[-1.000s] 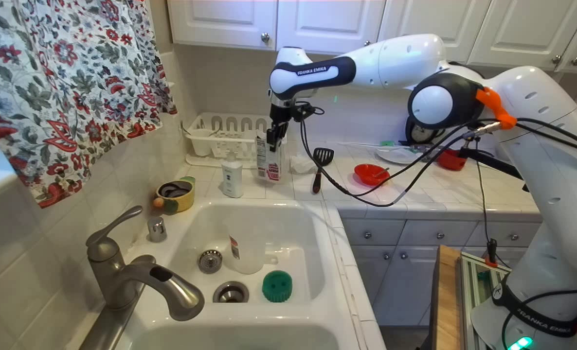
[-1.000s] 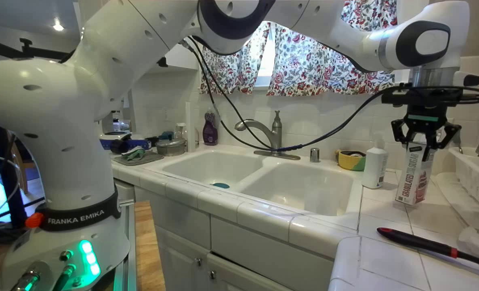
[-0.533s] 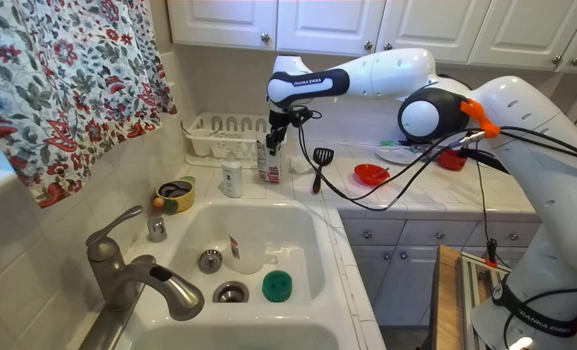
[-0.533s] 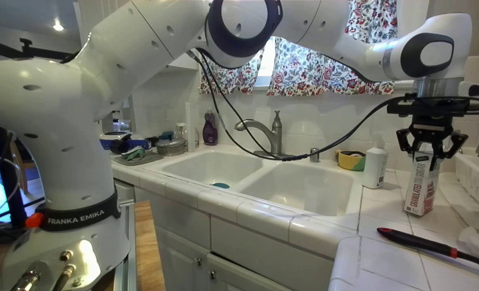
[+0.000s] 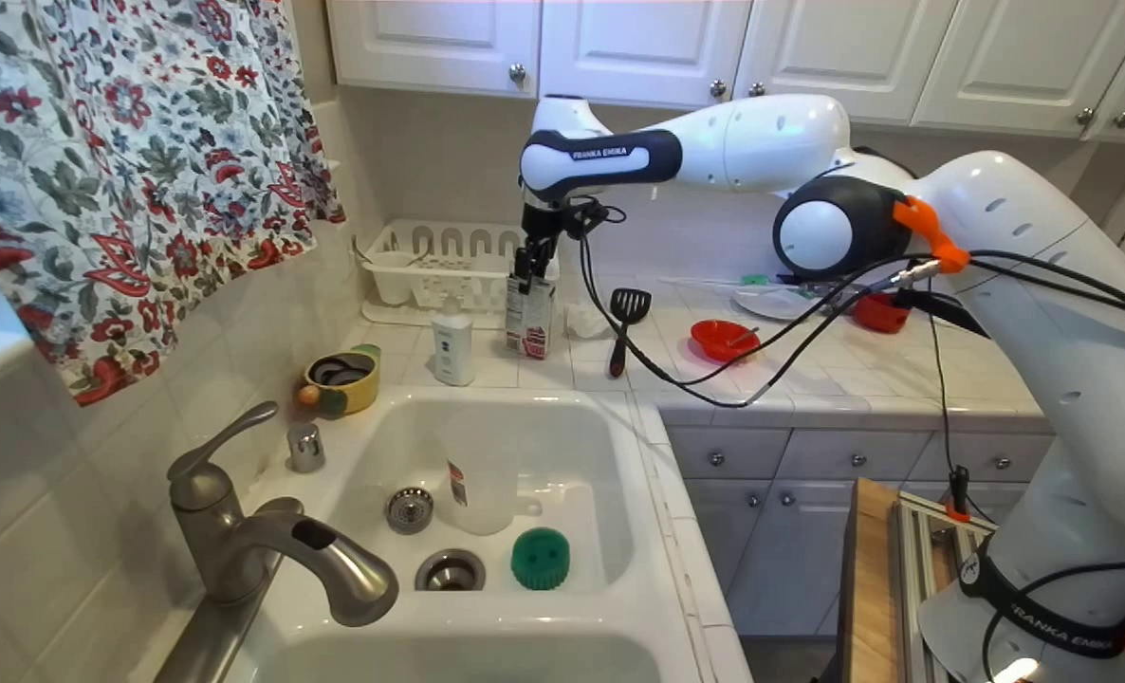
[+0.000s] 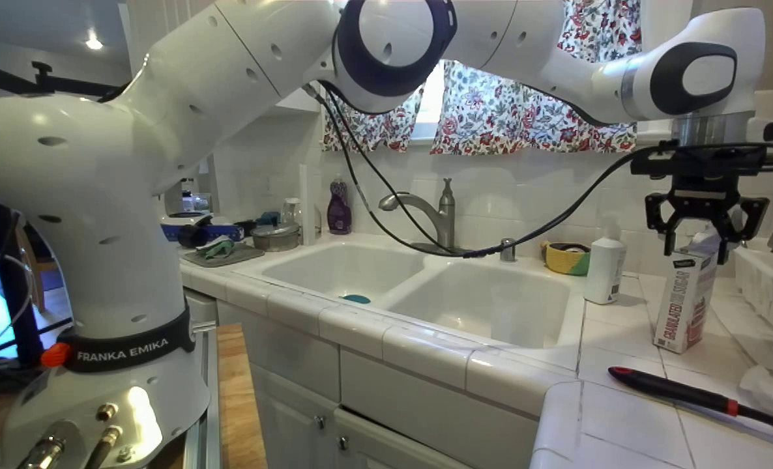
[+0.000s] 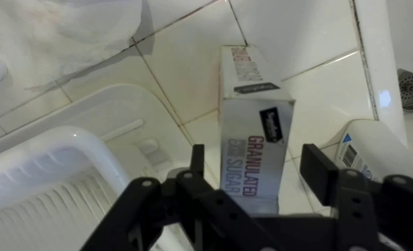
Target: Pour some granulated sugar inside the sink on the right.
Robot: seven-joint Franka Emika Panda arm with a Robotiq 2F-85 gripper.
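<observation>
In the wrist view, the dish rack (image 7: 74, 136) lies left of the gripper (image 7: 253, 158), whose fingers (image 7: 316, 174) are wide apart. The sugar carton (image 7: 250, 125) stands between and below their tips, gaps showing on both sides. Just right is the white bottle (image 7: 380, 150); beyond it, the sink (image 7: 380, 66).

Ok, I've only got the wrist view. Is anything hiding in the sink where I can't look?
Observer: Yes, a round green thing sits in the sink.
Operator: Can I get water there?
Observer: A grey faucet stands at the sink's edge.
Operator: Cool! What else am I missing?
Observer: A red bowl on the counter, across the spatula from the sugar box.
</observation>
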